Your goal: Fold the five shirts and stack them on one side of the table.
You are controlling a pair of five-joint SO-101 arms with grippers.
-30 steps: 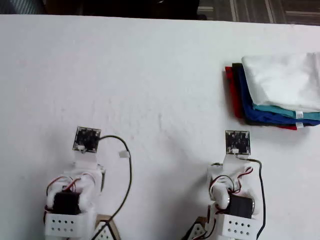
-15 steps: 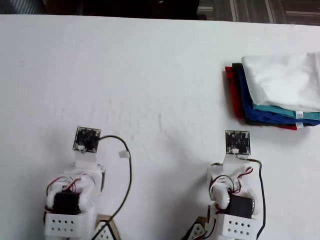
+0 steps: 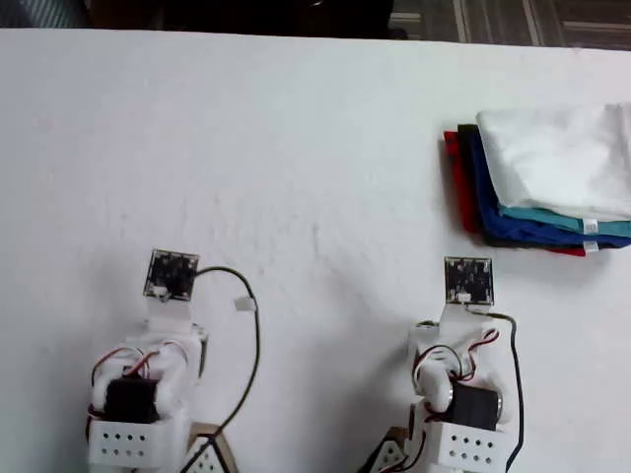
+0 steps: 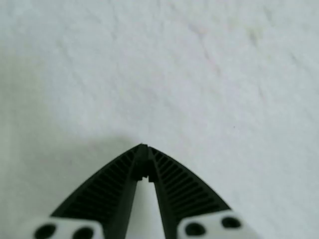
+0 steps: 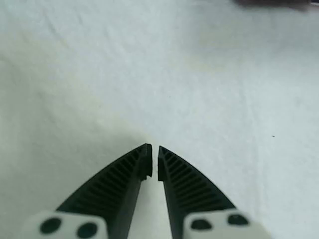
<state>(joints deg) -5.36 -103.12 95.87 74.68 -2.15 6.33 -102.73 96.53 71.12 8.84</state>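
A white, cloth-covered surface (image 3: 315,148) takes up nearly the whole high view, with a dark strip of room (image 3: 246,15) beyond its far edge.

The stack of shirts (image 3: 542,182) lies on the right side of the surface, running to its right edge. All five are folded and piled. A white shirt (image 3: 562,158) is on top, with a teal shirt (image 3: 552,219) under it, then a blue shirt (image 3: 493,202). A dark shirt (image 3: 466,133) and a red shirt (image 3: 454,172) show as thin bands along the left side of the pile.

Both arms sit drawn back at the near edge, well apart from each other. The left arm (image 3: 138,394) is folded compactly over its base, with its square wrist camera board (image 3: 172,274) pointing out across the surface. A dark cable (image 3: 254,335) loops from the board back toward the base. The right arm (image 3: 458,394) is folded the same way, and its camera board (image 3: 468,281) lies on the near side of the stack, clear of it.

In its own wrist view, the left pincer (image 4: 143,149) is clenched on nothing. Its black ribbed tips meet at a point just above the bare cloth. The right pincer (image 5: 154,152) is likewise closed and empty, with only a thin slit between its tips. A dark sliver of the stack (image 5: 269,3) shows at the far corner of that view.
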